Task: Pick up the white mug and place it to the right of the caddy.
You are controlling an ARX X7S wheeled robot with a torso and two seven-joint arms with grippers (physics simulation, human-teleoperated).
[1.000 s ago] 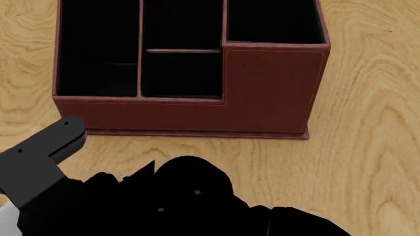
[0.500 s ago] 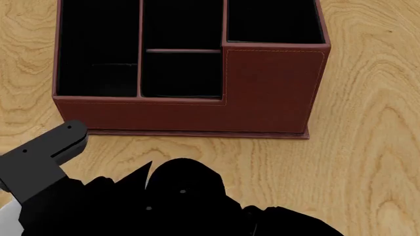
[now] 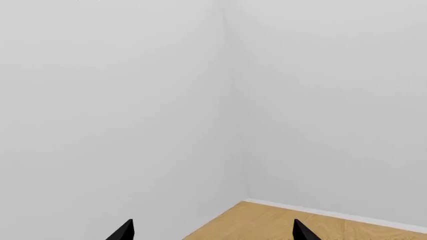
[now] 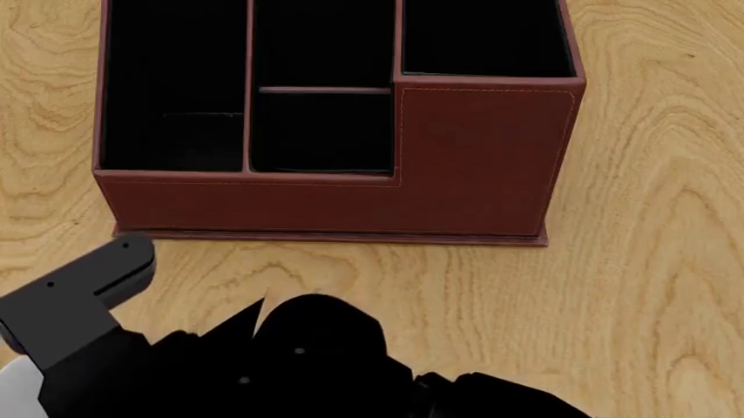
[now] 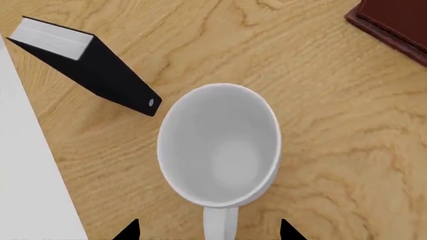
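1. Mug placement is shown best in the right wrist view: the plain all-white ceramic mug [image 5: 219, 145] stands upright on the light wooden table [image 5: 333, 125], its empty inside seen from above at the centre of the frame, its loop handle running down to the lower edge.
2. The right gripper [image 5: 208, 232] is seen as two black fingertips [image 5: 127, 232] at the lower edge of that frame, spread wide, one on each side of the handle and touching neither the handle nor the mug body.
3. A small black book with white pages [image 5: 93, 67] lies in the upper left of the same frame, its near corner just beside the mug's rim but apart from it.
4. A corner of the reddish-brown leather-look caddy [image 5: 395, 22] is seen in the upper right of that frame, well apart from the mug.
5. In the head view the caddy [image 4: 483, 157] fills the upper half of the frame, with black-lined compartments and one taller section at its right; bare wooden table [image 4: 651, 261] lies to its right.
6. The lower part of the head view is covered by black arm parts, and only part of the mug is seen there, at the lower left corner.
7. The left gripper [image 3: 212, 232] is seen in the left wrist view as two black tips at the lower edge, set wide apart with nothing between them, facing white walls [image 3: 133, 100] and a strip of wooden floor [image 3: 300, 222].
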